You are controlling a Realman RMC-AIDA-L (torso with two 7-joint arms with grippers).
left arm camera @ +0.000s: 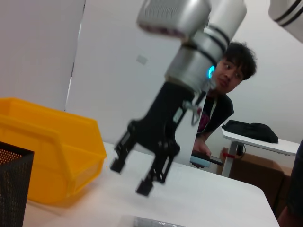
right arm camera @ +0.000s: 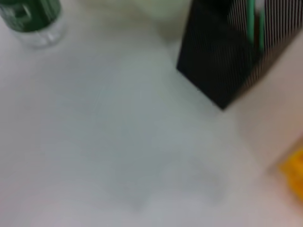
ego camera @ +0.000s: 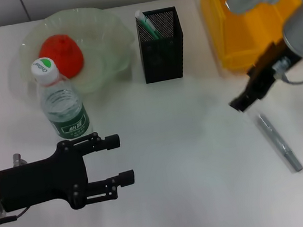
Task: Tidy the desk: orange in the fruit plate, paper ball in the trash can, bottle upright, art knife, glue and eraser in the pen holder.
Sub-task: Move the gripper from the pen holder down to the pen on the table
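The orange (ego camera: 61, 53) lies in the pale green fruit plate (ego camera: 102, 27) at the back left. In front of the plate the bottle (ego camera: 60, 101) stands upright with its white and green cap on. A green and white stick (ego camera: 147, 25) pokes out of the black mesh pen holder (ego camera: 160, 47). The grey art knife (ego camera: 279, 143) lies flat at the right. My right gripper (ego camera: 240, 102) hangs open just above and behind the knife, also seen as the right gripper (left arm camera: 130, 177). At the front left my left gripper (ego camera: 121, 159) stands open and holds nothing. Paper ball and eraser are out of view.
A yellow bin (ego camera: 241, 27) stands at the back right, beside the pen holder. A person (left arm camera: 227, 94) sits beyond the desk's right side. The right wrist view shows the bottle's base (right arm camera: 31, 19) and the pen holder (right arm camera: 232, 56).
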